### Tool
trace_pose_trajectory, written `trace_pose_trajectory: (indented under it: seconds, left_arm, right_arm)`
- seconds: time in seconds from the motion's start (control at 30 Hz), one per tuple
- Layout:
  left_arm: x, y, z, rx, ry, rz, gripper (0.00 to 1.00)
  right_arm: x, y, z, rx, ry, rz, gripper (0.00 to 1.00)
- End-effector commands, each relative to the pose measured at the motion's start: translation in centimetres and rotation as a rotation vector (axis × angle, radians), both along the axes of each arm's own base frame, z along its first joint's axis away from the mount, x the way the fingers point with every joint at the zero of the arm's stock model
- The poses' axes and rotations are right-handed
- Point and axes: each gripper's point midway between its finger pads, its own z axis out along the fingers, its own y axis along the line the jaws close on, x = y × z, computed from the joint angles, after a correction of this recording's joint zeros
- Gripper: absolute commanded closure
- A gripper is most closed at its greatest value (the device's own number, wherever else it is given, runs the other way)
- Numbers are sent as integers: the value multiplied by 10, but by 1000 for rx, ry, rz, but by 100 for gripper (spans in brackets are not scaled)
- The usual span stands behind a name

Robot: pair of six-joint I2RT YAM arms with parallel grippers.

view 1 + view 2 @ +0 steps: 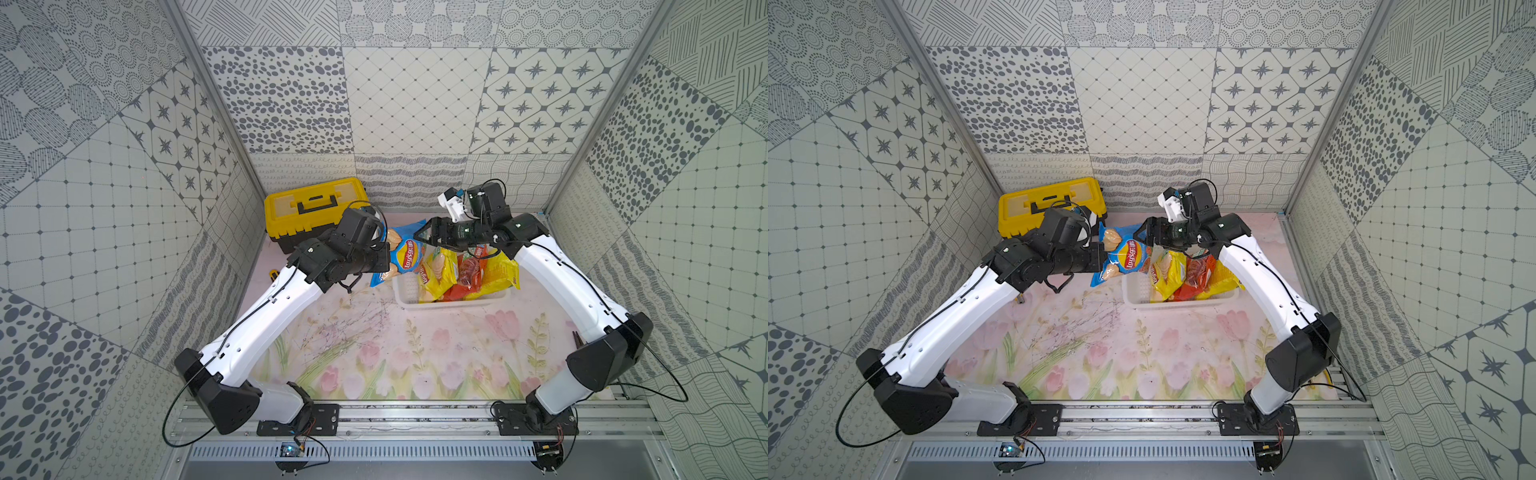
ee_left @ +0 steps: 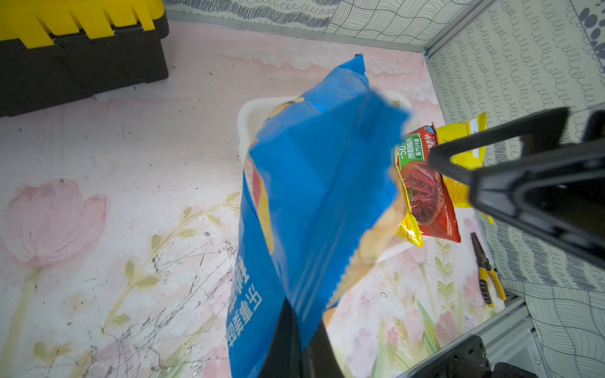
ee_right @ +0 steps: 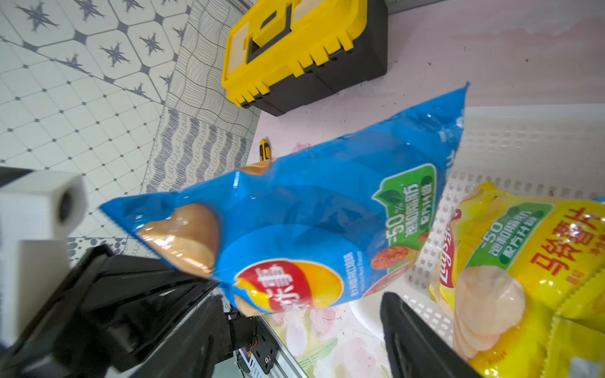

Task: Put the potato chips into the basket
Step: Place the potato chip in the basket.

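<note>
Left claw (image 1: pixel 384 254): clamped on one edge of the blue bag (image 1: pixel 401 257), probably because the flat seam gave a thin, firm hold while the puffy body hung free.
Blue bag position: lifted off the worktop (image 1: pixel 374 353) and tilted, beside and partly over the near-left end of the basket (image 1: pixel 449 305). It was not yet inside.
Right claw (image 1: pixel 420 236): jaws apart and empty, hovering above the basket close to the blue bag's far corner, seemingly ready to steady or guide it.
Basket contents: a yellow bag (image 1: pixel 436 274), the red bag (image 1: pixel 467 276) and a second yellow bag (image 1: pixel 498 274) leaned together on end, spilling over the rim. This left a gap at the left end that looked like the blue bag's slot.
Progress: three of four bags were in, by this reckoning.
Surface: a pale floral mat, scuffed with dark scratches.
Bystanders: a yellow-and-black toolbox (image 1: pixel 307 208) at the back left, a utility knife (image 3: pixel 264 149) near it, and pliers (image 2: pixel 487 271) by the right wall.
Room: an enclosure of grey patterned panels (image 1: pixel 415 104) with aluminium corner posts.
</note>
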Motion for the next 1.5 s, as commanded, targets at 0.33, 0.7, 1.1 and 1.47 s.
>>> trace_pose_trajectory:
  seconds: [0.33, 0.7, 1.1, 1.47]
  left_arm:
    - [-34, 13, -3, 6, 375, 188, 100]
    - [-14, -11, -7, -41, 474, 136, 100]
    - [2, -14, -41, 27, 620, 111, 100]
    - [26, -30, -66, 34, 697, 85, 100]
  right_arm:
    - [22, 29, -7, 4, -12, 52, 20]
    - [14, 23, -8, -17, -29, 52, 20]
    - [5, -9, 9, -16, -86, -12, 19]
    - [-8, -48, 54, 52, -166, -78, 19]
